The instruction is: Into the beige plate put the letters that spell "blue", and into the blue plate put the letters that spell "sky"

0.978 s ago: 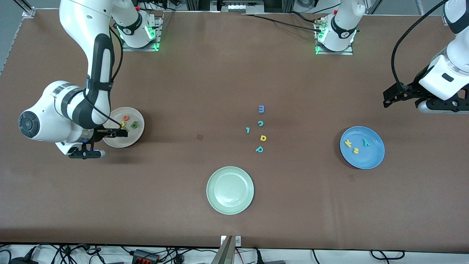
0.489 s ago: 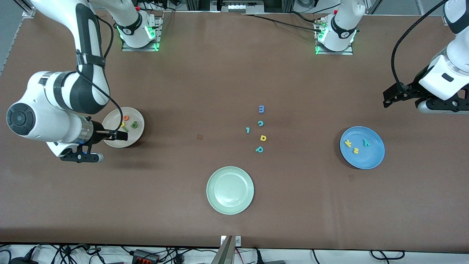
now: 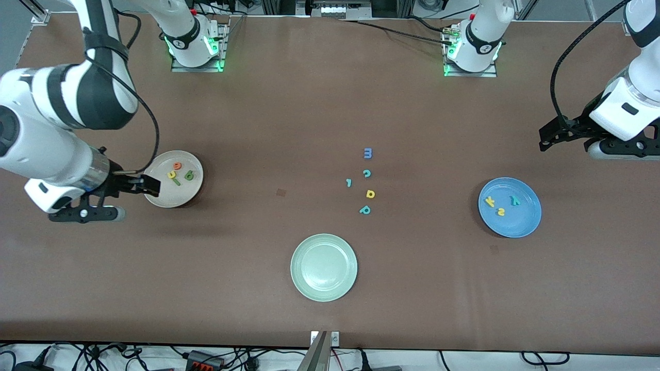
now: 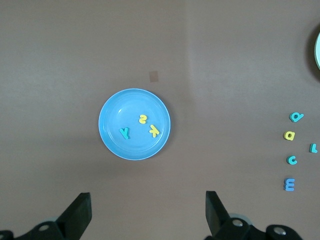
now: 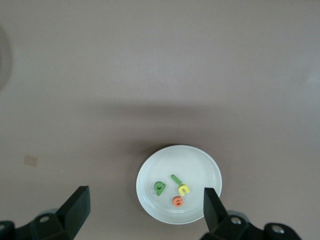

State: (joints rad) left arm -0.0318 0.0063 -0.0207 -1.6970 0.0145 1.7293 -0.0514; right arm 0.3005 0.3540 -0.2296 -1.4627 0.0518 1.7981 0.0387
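Observation:
The beige plate (image 3: 181, 195) (image 5: 192, 159) holds the orange e (image 3: 177, 166) (image 5: 177, 201), yellow u (image 3: 171, 174) (image 5: 184, 189), green l (image 3: 176, 181) (image 5: 175, 179) and dark green b (image 3: 189, 175) (image 5: 159, 187). My right gripper (image 3: 140, 184) (image 5: 145, 199) hangs open and empty over that plate's edge toward the right arm's end of the table. The blue plate (image 3: 526, 219) (image 4: 111, 112) holds the yellow k (image 3: 490, 201) (image 4: 154, 131), yellow s (image 3: 501, 212) (image 4: 142, 119) and teal y (image 3: 514, 200) (image 4: 124, 132). My left gripper (image 3: 553, 136) (image 4: 148, 210) waits high up, open and empty.
A pale green plate (image 3: 324, 267) lies nearest the front camera. Between the plates lie loose letters: blue m (image 3: 367, 153) (image 4: 289, 184), teal c (image 3: 366, 173) (image 4: 292, 160), teal l (image 3: 349, 182) (image 4: 313, 148), yellow d (image 3: 370, 194) (image 4: 289, 135), teal p (image 3: 365, 209) (image 4: 296, 117).
My right arm has drawn back from over the beige plate toward its own end of the table, uncovering the letters. The left arm has not moved.

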